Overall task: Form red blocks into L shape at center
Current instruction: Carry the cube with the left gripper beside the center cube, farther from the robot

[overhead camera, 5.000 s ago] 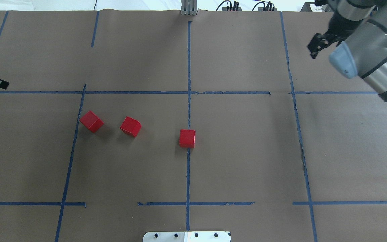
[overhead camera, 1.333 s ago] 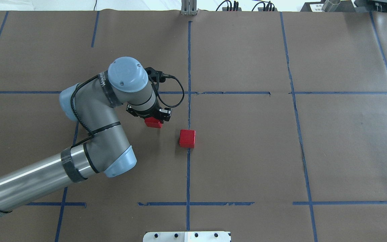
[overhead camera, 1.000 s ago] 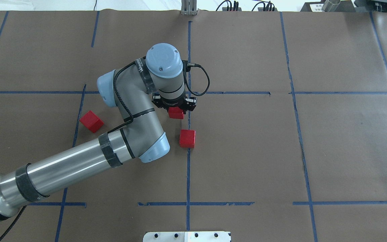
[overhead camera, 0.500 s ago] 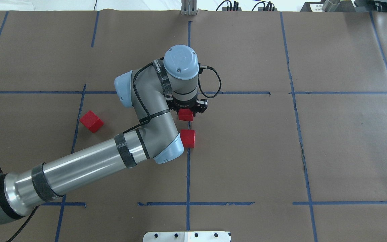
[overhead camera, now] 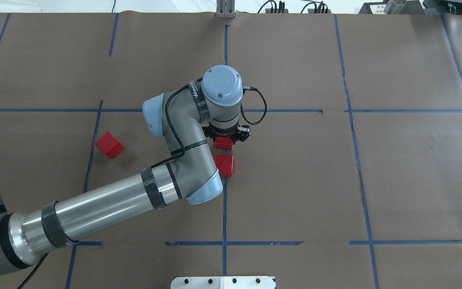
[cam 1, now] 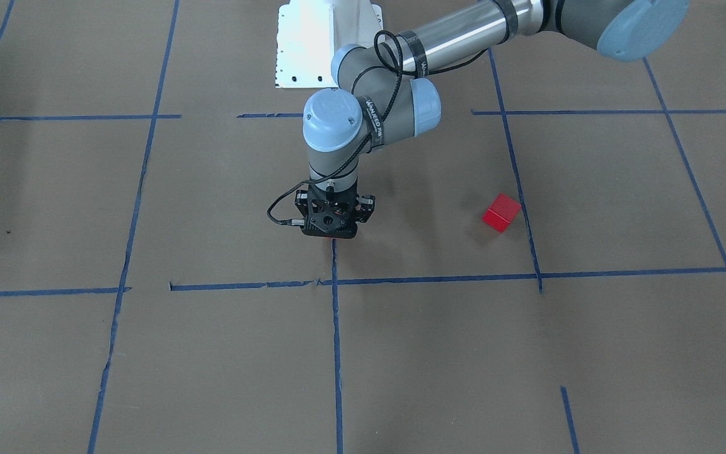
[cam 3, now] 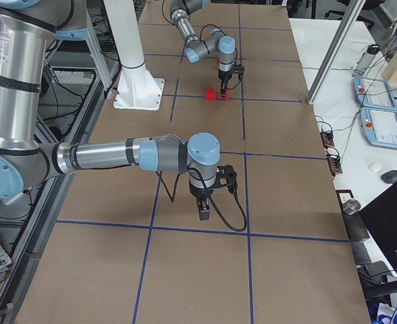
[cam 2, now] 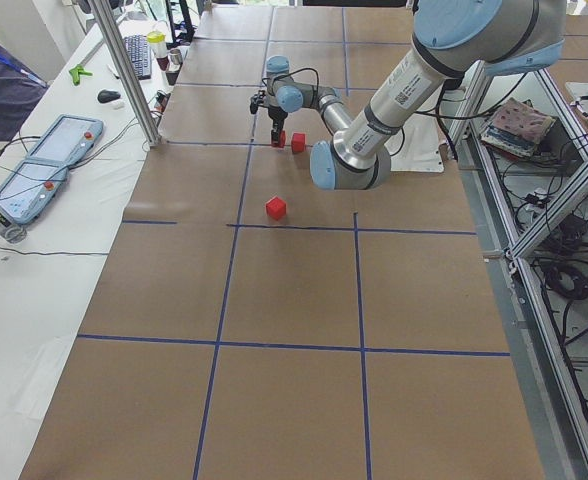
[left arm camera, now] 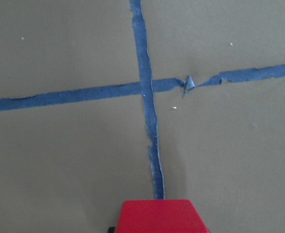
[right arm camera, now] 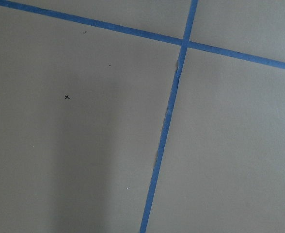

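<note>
My left gripper (overhead camera: 224,140) is shut on a red block (overhead camera: 223,143), whose top edge fills the bottom of the left wrist view (left arm camera: 157,216). It hangs over the centre's long blue tape line (overhead camera: 225,208), just on the far side of a second red block (overhead camera: 224,165) that rests on that line, with a narrow gap between them. A third red block (overhead camera: 109,145) lies alone to the left, also seen in the front view (cam 1: 501,212). My right gripper (cam 3: 204,212) points down at bare paper far from the blocks; I cannot tell whether it is open or shut.
Brown paper with a grid of blue tape lines covers the table. The white robot base plate (overhead camera: 223,282) sits at the near edge. The left forearm (overhead camera: 106,208) stretches across the left half. Cables and gear (overhead camera: 295,7) line the far edge.
The left arm has carried a block from the left cell rightward to the centre line. In the last half second it edged closer to the block resting there.
</note>
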`<action>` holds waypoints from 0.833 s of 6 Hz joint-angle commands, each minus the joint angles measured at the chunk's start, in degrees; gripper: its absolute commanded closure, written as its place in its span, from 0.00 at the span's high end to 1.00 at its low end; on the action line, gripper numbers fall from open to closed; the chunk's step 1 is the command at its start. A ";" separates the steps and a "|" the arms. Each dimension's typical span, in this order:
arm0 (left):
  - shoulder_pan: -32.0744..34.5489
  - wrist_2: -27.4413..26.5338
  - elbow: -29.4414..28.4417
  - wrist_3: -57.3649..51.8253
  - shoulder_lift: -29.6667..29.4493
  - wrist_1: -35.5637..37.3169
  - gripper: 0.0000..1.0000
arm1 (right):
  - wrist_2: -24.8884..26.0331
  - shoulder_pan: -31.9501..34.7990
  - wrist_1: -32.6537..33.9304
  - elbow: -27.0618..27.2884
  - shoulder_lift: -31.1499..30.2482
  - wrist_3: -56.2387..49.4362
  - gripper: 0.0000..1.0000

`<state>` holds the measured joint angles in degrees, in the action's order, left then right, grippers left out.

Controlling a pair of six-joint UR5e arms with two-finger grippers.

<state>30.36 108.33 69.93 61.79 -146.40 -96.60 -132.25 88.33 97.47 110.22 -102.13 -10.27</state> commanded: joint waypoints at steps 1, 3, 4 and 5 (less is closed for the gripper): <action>-0.13 -0.14 0.12 0.53 0.24 0.09 0.20 | 0.06 0.00 0.00 0.00 0.00 -0.02 1.00; -0.13 -0.14 0.30 2.28 0.24 0.18 0.23 | 0.06 0.00 0.00 0.00 0.00 0.07 1.00; -0.22 -0.14 0.38 2.37 0.24 0.18 0.23 | 0.06 0.00 0.00 0.00 0.00 0.07 1.00; -0.22 -0.14 0.47 2.37 0.24 0.18 0.23 | 0.06 0.00 0.00 0.00 0.00 0.07 1.00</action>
<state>30.17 108.19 70.32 64.06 -146.15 -96.42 -132.19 88.33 97.47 110.22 -102.13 -10.20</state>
